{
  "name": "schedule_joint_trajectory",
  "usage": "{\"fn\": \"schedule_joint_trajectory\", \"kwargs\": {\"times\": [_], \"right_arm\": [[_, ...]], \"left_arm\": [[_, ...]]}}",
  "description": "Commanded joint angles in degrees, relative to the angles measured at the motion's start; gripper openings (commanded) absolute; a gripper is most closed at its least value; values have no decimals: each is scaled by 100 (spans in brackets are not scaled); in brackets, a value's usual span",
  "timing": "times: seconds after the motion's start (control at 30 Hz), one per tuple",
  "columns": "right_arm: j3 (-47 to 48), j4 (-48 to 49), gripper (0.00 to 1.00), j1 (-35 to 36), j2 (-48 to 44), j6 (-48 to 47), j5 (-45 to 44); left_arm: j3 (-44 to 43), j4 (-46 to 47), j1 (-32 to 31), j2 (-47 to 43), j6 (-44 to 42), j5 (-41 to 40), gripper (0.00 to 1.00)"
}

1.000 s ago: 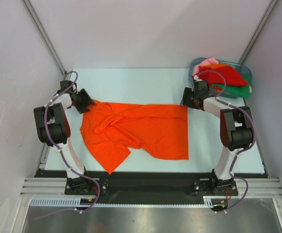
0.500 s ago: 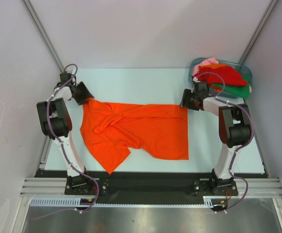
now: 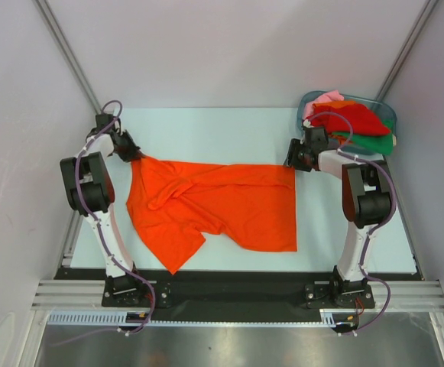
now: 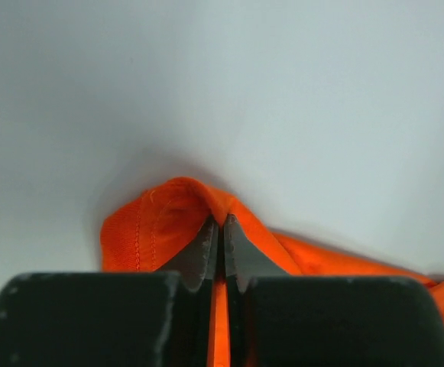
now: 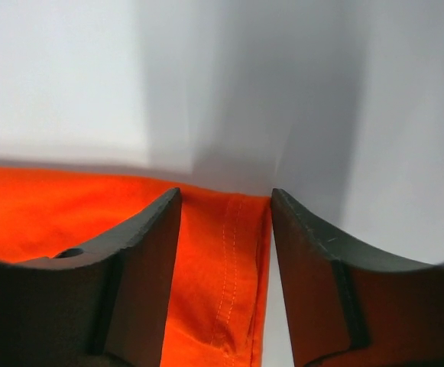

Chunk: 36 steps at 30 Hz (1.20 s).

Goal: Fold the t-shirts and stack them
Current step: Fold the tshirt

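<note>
While the left claw (image 4: pixel 218 227) is clamped on a corner of the orange t-shirt (image 3: pixel 222 202), the right claw (image 5: pixel 225 200) stands open astride its far hemmed corner on the surface (image 3: pixel 222 130).

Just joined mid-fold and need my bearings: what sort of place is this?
Probably a lab test cell: plain white panel walls, an aluminium mounting rail at the near edge, an orange t-shirt spread on a pale table.

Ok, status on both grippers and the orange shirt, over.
Left gripper, fingers shut on orange t-shirt corner. Right gripper, fingers open astride its hem. Nothing blocking.
</note>
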<state>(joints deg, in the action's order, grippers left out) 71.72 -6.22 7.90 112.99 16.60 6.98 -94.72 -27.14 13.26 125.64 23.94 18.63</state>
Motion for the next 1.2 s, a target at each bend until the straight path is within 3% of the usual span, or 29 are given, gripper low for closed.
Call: {"fn": "schedule_joint_trajectory", "kwargs": {"times": [0.0,0.03,0.17,0.37,0.53,0.57,0.6,0.63,0.67,0.77,0.87,1.0,1.17], "right_arm": [[272,-195,50,-25,144,10,-4],[307,-265,47,-25,162,36,-39],[228,-266,4,-34,162,369,-644],[516,-317,0,-175,126,599,-1445],[808,-407,0,-175,381,433,-1297],[852,-459,1,-175,408,388,-1261],[956,-538,6,-175,434,336,-1261],[1001,-625,14,-175,434,205,-1313],[1028,-809,29,-184,400,142,-1340],[905,-1030,50,-175,6,2,-1357],[651,-1319,59,-140,-565,-78,-1664],[247,-1496,61,219,-1331,-131,-1894],[-754,-244,61,896,-2008,807,-103]], "left_arm": [[-319,-20,-7,-31,-30,-44,4],[-319,-11,10,-49,-4,-27,2],[-267,155,45,-128,49,-9,0],[-38,507,177,-251,172,-17,0],[-20,745,212,-137,391,263,0],[-29,736,212,-137,409,281,1],[-29,701,212,-163,418,255,9],[49,657,204,-241,409,20,23],[128,596,212,-521,392,-148,47],[532,491,212,-1293,216,-719,62],[1024,314,204,-2206,84,-975,76],[2201,437,160,-3411,40,-476,75],[3914,620,160,-4056,312,227,63]]}}
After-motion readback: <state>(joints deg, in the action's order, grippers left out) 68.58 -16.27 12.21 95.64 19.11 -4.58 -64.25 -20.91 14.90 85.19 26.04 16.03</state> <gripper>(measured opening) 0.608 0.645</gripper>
